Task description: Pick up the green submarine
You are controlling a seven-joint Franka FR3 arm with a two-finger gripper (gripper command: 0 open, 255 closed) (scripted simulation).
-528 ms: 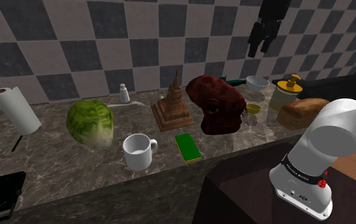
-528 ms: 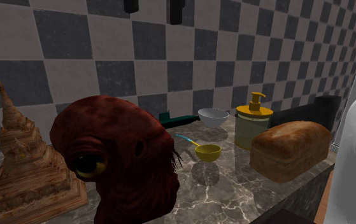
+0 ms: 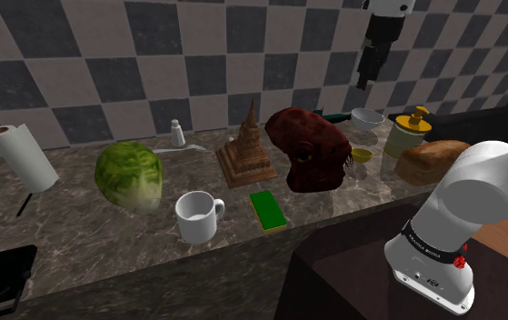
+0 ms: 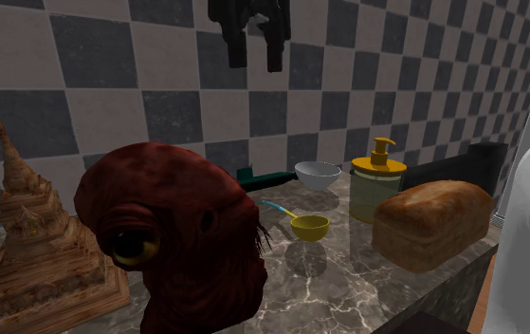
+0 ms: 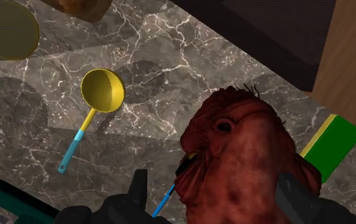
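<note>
While my claw (image 4: 256, 52) hangs high above the surface (image 4: 348, 285), fingers spread wide and holding nothing, I judge this to be the approach step, with no grasp made yet. The green submarine (image 4: 265, 176), as best I can tell, is the long dark green shape lying against the wall (image 4: 158, 57), behind the red creature head (image 4: 173, 247) and just beside the white bowl (image 4: 317, 174). Next I should descend close to the wall and set my fingers across its narrow body. The head stands tall in front of it, with the yellow scoop (image 4: 308, 226) nearby. The green sponge (image 3: 267, 210) is a lookalike to avoid.
</note>
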